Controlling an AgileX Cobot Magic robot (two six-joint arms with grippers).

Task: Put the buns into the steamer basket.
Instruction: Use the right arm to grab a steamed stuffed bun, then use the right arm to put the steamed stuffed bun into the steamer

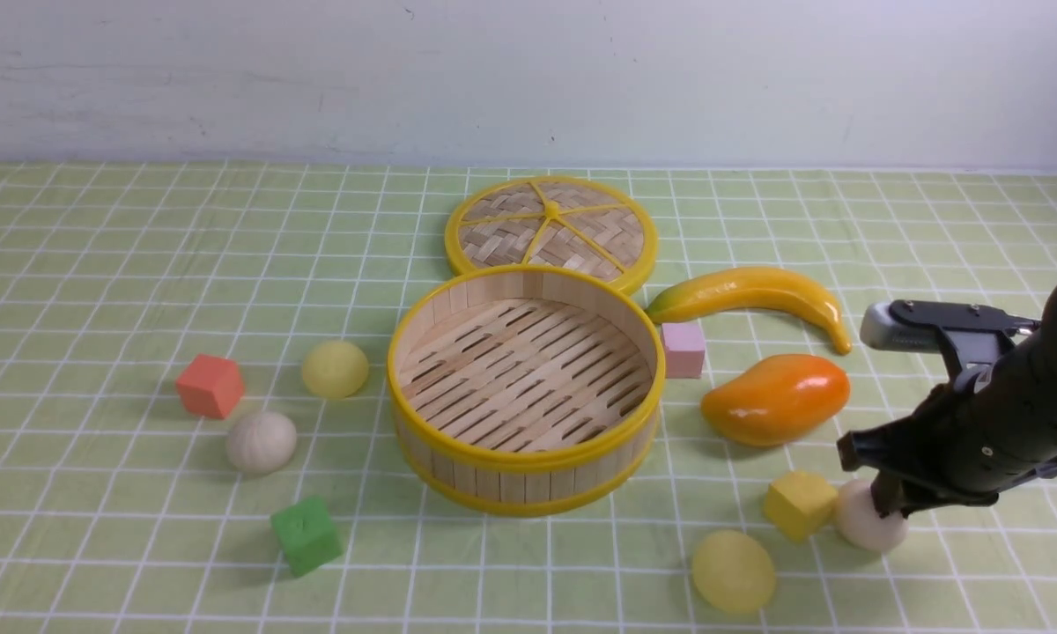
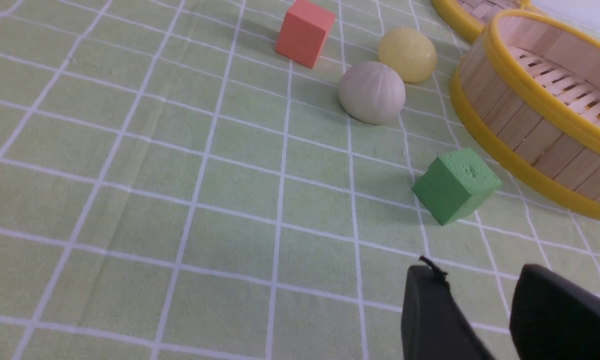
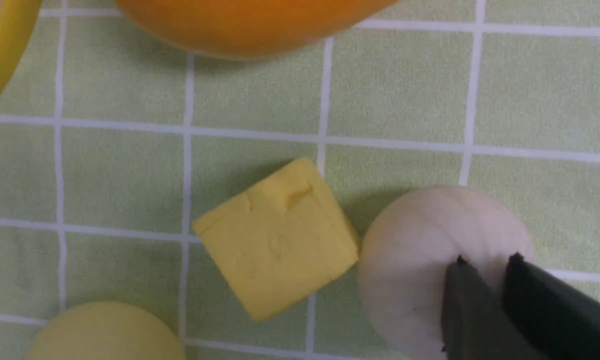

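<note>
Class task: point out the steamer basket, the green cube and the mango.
steamer basket (image 1: 511, 484), front view, on its front wooden wall.
green cube (image 2: 455, 185), left wrist view, on its middle.
mango (image 1: 775, 398), front view, middle of its skin.

A pale wall (image 1: 528, 79) is backing a table that is lying under a green checked tablecloth (image 1: 97, 264).
The whitish wall is running straight along the far edge, showing faint scuffs and a few small dark specks. The light green cloth, gridded with thin white lines, is covering the whole surface and creasing softly in places. Even light is falling over it, casting short, soft shadows.
</note>
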